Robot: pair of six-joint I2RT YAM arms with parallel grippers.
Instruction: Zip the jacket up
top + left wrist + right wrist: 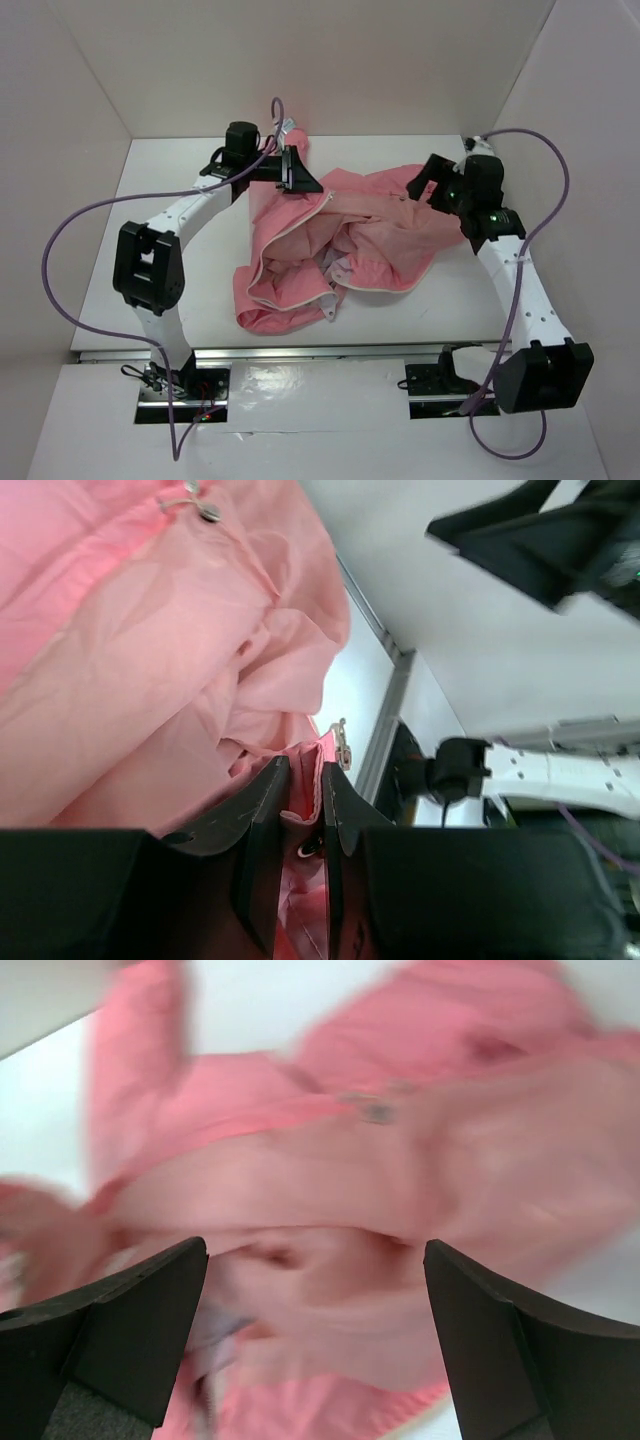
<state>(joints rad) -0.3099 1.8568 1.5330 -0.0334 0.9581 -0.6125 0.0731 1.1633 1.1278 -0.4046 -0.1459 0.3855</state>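
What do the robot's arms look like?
The left arm and right arm have white links and chunky black joints. A thin purple cable loops along each. The left gripper and right gripper are black, with two wedge-shaped fingers each. A small green light glows on the right arm.

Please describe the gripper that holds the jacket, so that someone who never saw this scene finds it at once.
On the white table lies a crumpled pink jacket. Near its upper middle is the left gripper, shut on a fold of fabric. The right gripper, over the jacket's right side, stands wide open and holds nothing.
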